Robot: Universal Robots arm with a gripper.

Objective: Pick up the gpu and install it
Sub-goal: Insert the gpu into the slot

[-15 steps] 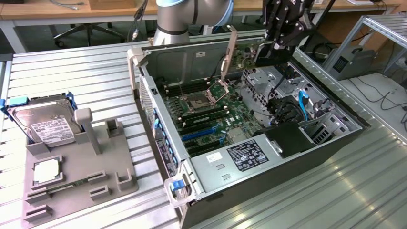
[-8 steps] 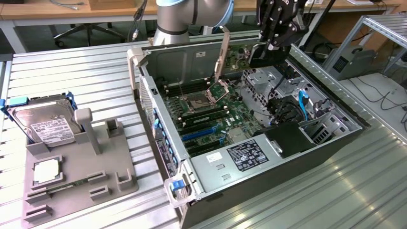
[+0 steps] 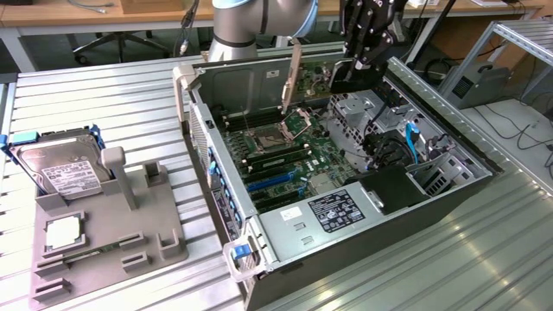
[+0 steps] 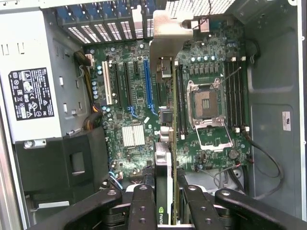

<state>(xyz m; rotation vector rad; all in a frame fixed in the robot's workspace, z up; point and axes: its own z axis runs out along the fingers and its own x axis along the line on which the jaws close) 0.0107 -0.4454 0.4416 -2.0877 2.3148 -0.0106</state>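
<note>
My gripper (image 3: 350,79) hangs over the open computer case (image 3: 197,123), shut on the gpu (image 3: 316,79). The card stands on edge above the motherboard (image 3: 289,152), its silver bracket (image 3: 294,71) pointing toward the case's rear wall. In the wrist view the gpu (image 4: 163,163) runs edge-on between my two fingers (image 4: 143,206), and its bracket (image 4: 169,36) reaches toward the rear slot openings. The card hovers clear of the board, near the blue expansion slot (image 4: 147,86) and beside the CPU socket (image 4: 206,103).
A grey fixture (image 3: 138,233) at the exterior view's left holds a silver hard drive (image 3: 61,170) and a small square chip (image 3: 64,232). Inside the case sit the power supply (image 3: 338,211), drive cages (image 3: 432,175) and loose cables (image 3: 410,139). The arm's base (image 3: 237,29) stands behind the case.
</note>
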